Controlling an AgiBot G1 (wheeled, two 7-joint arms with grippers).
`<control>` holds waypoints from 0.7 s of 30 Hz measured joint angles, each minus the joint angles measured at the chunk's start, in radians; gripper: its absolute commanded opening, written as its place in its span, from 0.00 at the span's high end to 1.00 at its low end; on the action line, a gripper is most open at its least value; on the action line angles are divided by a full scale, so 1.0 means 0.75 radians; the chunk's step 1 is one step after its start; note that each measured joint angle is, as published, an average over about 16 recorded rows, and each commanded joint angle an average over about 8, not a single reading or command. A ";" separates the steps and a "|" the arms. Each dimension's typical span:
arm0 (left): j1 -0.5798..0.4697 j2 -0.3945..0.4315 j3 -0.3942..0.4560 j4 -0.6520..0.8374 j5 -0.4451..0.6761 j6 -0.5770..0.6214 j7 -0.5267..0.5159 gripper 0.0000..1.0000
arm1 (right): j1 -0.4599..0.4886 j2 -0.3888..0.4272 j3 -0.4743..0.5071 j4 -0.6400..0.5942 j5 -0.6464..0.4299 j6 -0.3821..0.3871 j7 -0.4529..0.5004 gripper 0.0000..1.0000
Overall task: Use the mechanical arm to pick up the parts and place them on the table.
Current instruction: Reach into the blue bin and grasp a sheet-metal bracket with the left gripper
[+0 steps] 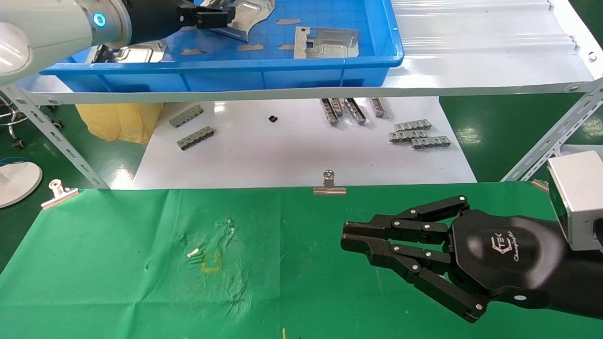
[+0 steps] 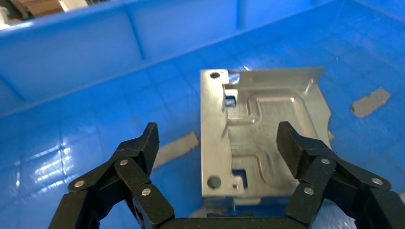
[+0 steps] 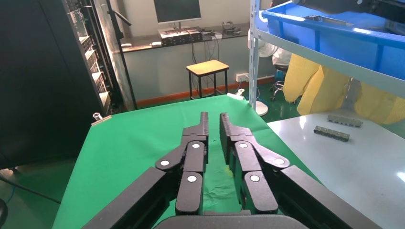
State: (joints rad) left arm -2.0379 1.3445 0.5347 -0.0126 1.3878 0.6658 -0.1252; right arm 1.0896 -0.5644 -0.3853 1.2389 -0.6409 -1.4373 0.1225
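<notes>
My left gripper (image 1: 222,18) reaches into the blue tray (image 1: 282,63) at the back left. In the left wrist view it (image 2: 217,143) is open and empty, just above a silvery embossed plate (image 2: 262,138) lying flat on the tray floor; one finger (image 2: 293,145) is over the plate, the other (image 2: 145,143) beside its edge. That plate (image 1: 245,16) also shows in the head view. A second plate (image 1: 325,42) lies to the right of it, and a third (image 1: 136,52) is partly hidden under my left arm. My right gripper (image 1: 346,235) hovers shut and empty over the green table (image 1: 118,263).
Grey tape bits (image 2: 370,102) lie on the tray floor. The tray sits on a shelf with slanted metal legs (image 1: 52,132). Below it a white board (image 1: 282,155) holds grey slotted strips (image 1: 419,134). A binder clip (image 1: 329,184) stands at the cloth's far edge.
</notes>
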 measured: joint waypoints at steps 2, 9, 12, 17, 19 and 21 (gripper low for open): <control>0.001 -0.001 0.003 -0.003 0.003 0.001 -0.011 1.00 | 0.000 0.000 0.000 0.000 0.000 0.000 0.000 0.00; 0.014 -0.003 0.003 -0.022 0.002 -0.010 -0.027 1.00 | 0.000 0.000 0.000 0.000 0.000 0.000 0.000 0.00; 0.023 -0.003 0.000 -0.032 -0.005 -0.023 -0.023 1.00 | 0.000 0.000 0.000 0.000 0.000 0.000 0.000 0.00; 0.038 -0.002 -0.006 -0.047 -0.016 -0.047 -0.007 1.00 | 0.000 0.000 0.000 0.000 0.000 0.000 0.000 0.00; 0.044 -0.002 -0.008 -0.052 -0.020 -0.056 0.000 1.00 | 0.000 0.000 0.000 0.000 0.000 0.000 0.000 0.00; 0.048 -0.002 -0.010 -0.056 -0.025 -0.062 0.008 1.00 | 0.000 0.000 0.000 0.000 0.000 0.000 0.000 0.00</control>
State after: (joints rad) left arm -2.0020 1.3432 0.5271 -0.0547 1.3688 0.6189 -0.1193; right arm 1.0896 -0.5644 -0.3854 1.2389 -0.6409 -1.4373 0.1225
